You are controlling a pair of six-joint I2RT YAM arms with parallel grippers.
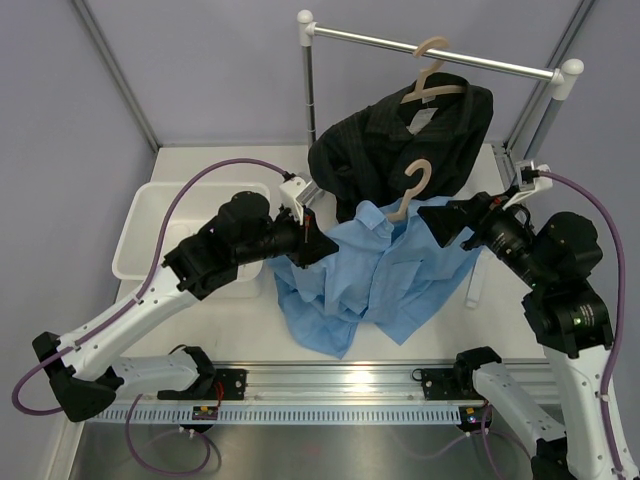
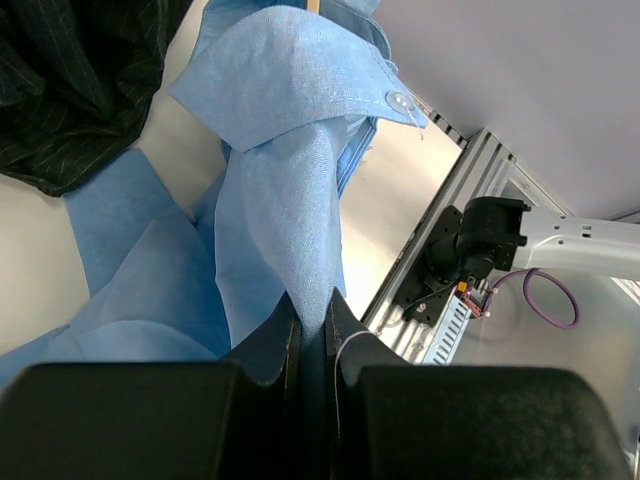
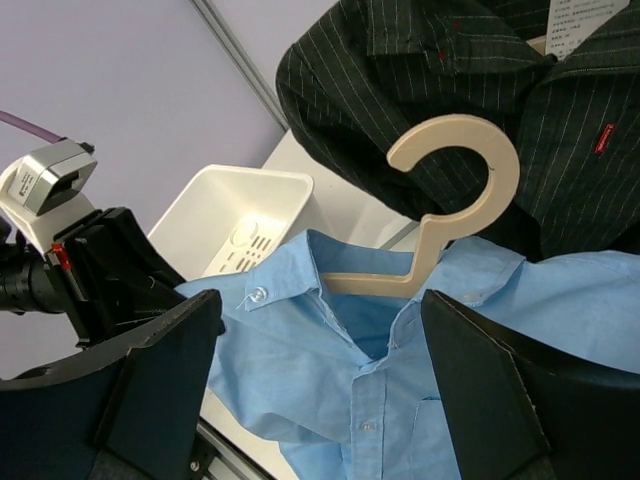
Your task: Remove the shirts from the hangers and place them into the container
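The light blue shirt (image 1: pixel 370 285) is held up over mid-table, with a beige hanger (image 1: pixel 412 188) still in its collar. My left gripper (image 1: pixel 318 245) is shut on a fold of the blue shirt (image 2: pixel 290 150) near its buttoned collar tip, fabric pinched between the jaws (image 2: pixel 312 312). My right gripper (image 1: pixel 450 222) stands open, its fingers on either side of the collar and the hanger (image 3: pixel 455 190) without touching them (image 3: pixel 322 300). The black pinstriped shirt (image 1: pixel 410 130) hangs on a second hanger (image 1: pixel 432 75) from the rail. The white container (image 1: pixel 150 225) is at the left, with nothing showing inside it.
A metal rail (image 1: pixel 440 55) on white posts crosses the back. The black shirt's hem drapes onto the table just behind the blue shirt. A small white object (image 1: pixel 476 285) lies by the right arm. An aluminium track (image 1: pixel 340 382) runs along the near edge.
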